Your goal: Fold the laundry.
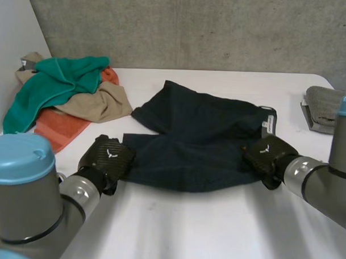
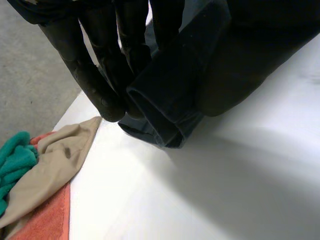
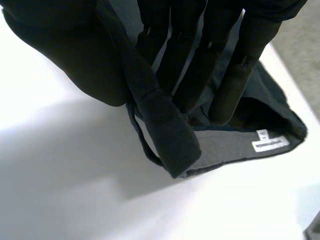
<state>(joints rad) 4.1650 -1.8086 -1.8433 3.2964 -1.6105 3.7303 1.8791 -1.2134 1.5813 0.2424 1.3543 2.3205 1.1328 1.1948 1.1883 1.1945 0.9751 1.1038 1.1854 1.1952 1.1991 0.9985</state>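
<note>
A pair of dark navy shorts [image 1: 201, 136] is lying spread sideways across the middle of the white tabletop [image 1: 204, 221], its cloth matte and finely woven, with soft creases running through it. The waistband end, carrying a small white label [image 1: 269, 122], is pointing toward the robot's right, and the leg hems are pointing toward its left. The left hand [image 1: 108, 155] is raised at the near left corner of the shorts; in the left wrist view its long black fingers [image 2: 100, 75] are reaching down over a stitched leg hem that is rolling open into a tube, and the hem looks to be pinched between fingers and thumb. The right hand [image 1: 267, 152] is holding the waistband corner up off the table; in the right wrist view a ribbed strip of waistband is passing between its thumb and nearly straight fingers [image 3: 225, 90], held in a narrow pinch just beside the label. At the far left corner of the tabletop a fluffy teal towel [image 1: 55, 83] is lying heaped over a crumpled beige cloth [image 1: 100, 103] and an orange towel [image 1: 56, 128]. A folded grey cloth [image 1: 324, 106] is sitting at the far right edge.
</note>
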